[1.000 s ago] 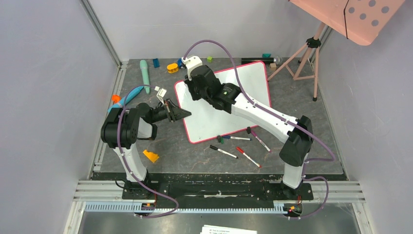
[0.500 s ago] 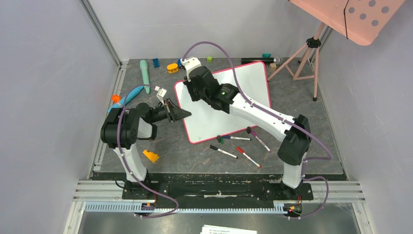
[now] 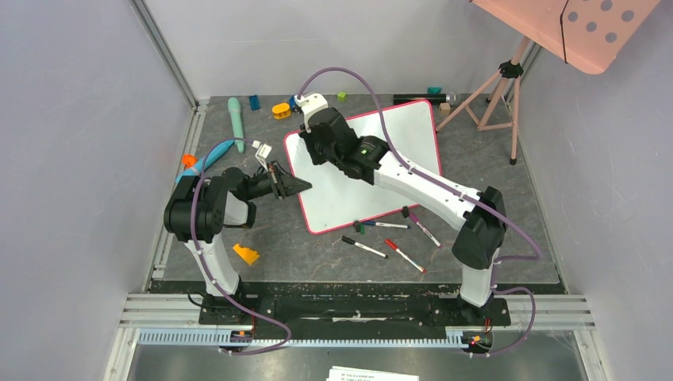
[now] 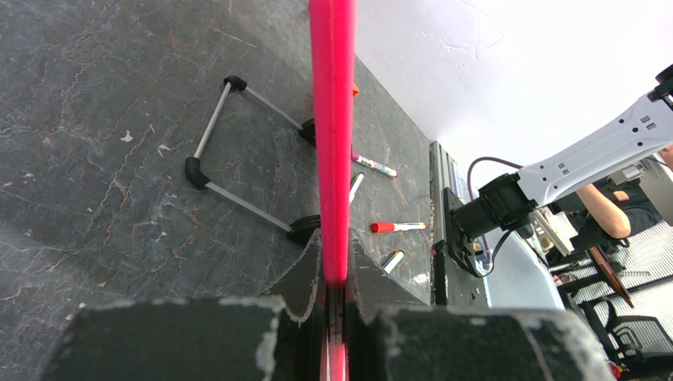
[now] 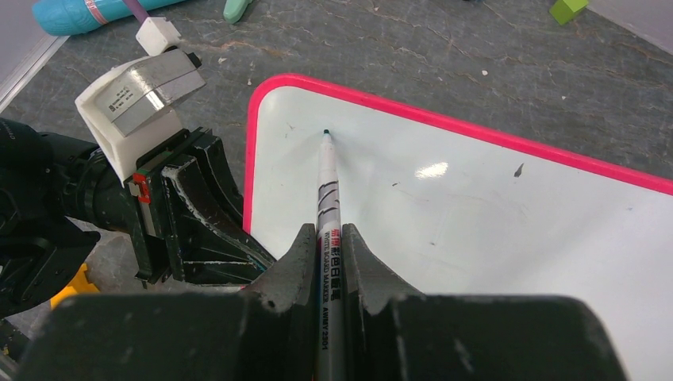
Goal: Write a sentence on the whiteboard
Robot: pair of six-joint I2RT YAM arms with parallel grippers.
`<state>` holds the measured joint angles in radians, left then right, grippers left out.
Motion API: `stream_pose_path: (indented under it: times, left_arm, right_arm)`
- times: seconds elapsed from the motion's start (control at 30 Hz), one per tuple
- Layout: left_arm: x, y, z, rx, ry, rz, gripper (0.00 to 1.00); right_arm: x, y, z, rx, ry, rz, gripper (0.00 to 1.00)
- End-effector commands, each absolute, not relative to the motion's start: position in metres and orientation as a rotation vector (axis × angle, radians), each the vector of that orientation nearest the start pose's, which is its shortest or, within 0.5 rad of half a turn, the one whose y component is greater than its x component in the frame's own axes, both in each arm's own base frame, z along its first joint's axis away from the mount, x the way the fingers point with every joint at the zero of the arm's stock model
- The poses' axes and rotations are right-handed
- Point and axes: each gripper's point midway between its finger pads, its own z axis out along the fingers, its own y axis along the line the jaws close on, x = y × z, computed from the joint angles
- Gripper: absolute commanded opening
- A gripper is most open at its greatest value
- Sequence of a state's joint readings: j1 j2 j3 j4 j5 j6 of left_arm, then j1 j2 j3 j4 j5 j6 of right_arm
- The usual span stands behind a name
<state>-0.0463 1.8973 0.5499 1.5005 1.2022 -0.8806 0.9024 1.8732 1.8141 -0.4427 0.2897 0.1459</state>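
Observation:
The whiteboard [image 3: 349,198] stands tilted on the dark table, glossy white with a pink-red rim [image 4: 332,119]. My left gripper [image 3: 298,185] is shut on its left rim, and in the left wrist view the rim runs straight between the fingers [image 4: 335,270]. My right gripper [image 3: 312,149] is shut on a whiteboard marker [image 5: 327,190] above the board's far left corner. The marker's green tip [image 5: 325,132] is at the white surface [image 5: 476,222] just inside that corner. The sentence is out of view; the surface I see carries only small specks.
Several loose markers [image 3: 381,225] [image 3: 405,255] lie off the board's near edge. An orange wedge [image 3: 246,254] sits near the left arm's base. Small toys [image 3: 281,110] and a teal tool [image 3: 236,113] line the far edge. A tripod [image 3: 492,95] with a pink dotted panel [image 3: 587,28] stands far right.
My right wrist has shifted slightly toward the board's far left corner. The left gripper and the board have not moved.

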Motion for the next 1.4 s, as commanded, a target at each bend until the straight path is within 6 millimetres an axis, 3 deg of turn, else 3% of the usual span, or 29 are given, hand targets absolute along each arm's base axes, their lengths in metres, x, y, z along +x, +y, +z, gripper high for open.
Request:
stream_pose_path:
  times: [0.0, 0.87, 0.97, 1.2, 1.37]
  left_arm:
    - [0.291, -0.199, 0.130, 0.665, 1.622, -1.559, 0.02]
    - [0.291, -0.200, 0.130, 0.665, 1.621, -1.561, 0.02]
    - [0.291, -0.200, 0.130, 0.665, 1.622, -1.561, 0.02]
    - [0.291, -0.200, 0.130, 0.664, 1.622, -1.561, 0.02]
    - [0.291, -0.200, 0.130, 0.664, 1.622, -1.562, 0.02]
  right_arm:
    - [0.375, 0.391, 0.265, -0.559, 1.967, 0.350, 0.00]
    - [0.344, 0.370, 0.227, -0.600, 2.054, 0.378, 0.00]
    - [0.345, 0.374, 0.235, -0.598, 2.040, 0.395, 0.00]
    - [0.341, 0.390, 0.279, -0.624, 1.933, 0.524, 0.00]
    - [0.340, 0.392, 0.297, -0.624, 1.879, 0.557, 0.00]
